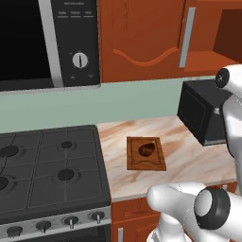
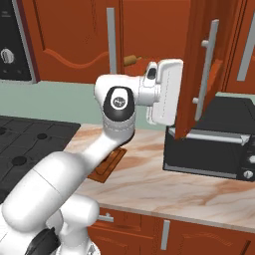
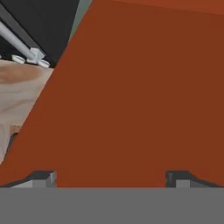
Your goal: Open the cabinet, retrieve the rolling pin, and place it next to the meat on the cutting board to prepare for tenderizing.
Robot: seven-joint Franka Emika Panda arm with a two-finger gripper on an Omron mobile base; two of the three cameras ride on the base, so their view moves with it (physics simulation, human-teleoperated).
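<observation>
The cabinet's right door (image 2: pixel 196 60) stands swung open, its grey bar handle (image 2: pixel 209 62) facing out; the left door (image 1: pixel 142 38) is shut. Inside, a tan end of the rolling pin (image 2: pixel 132 60) shows just above my arm. My white hand (image 2: pixel 164 92) hovers close against the open door's inner face. In the hand view the gripper (image 3: pixel 111 180) is open, nothing between its fingertips (image 3: pixel 43 179), and the door's red-brown panel (image 3: pixel 140 96) is right in front. The cutting board (image 1: pixel 158 160) lies on the counter with the meat (image 1: pixel 146 149) on it; my arm partly hides the board (image 2: pixel 112 164) in the right base view.
A black toaster oven (image 2: pixel 214 144) stands on the marble counter (image 1: pixel 189 160) right under the open door. The gas stove (image 1: pixel 47 170) lies left of the board, with a microwave (image 1: pixel 47 42) above it. Low cabinets (image 2: pixel 164 234) run below the counter.
</observation>
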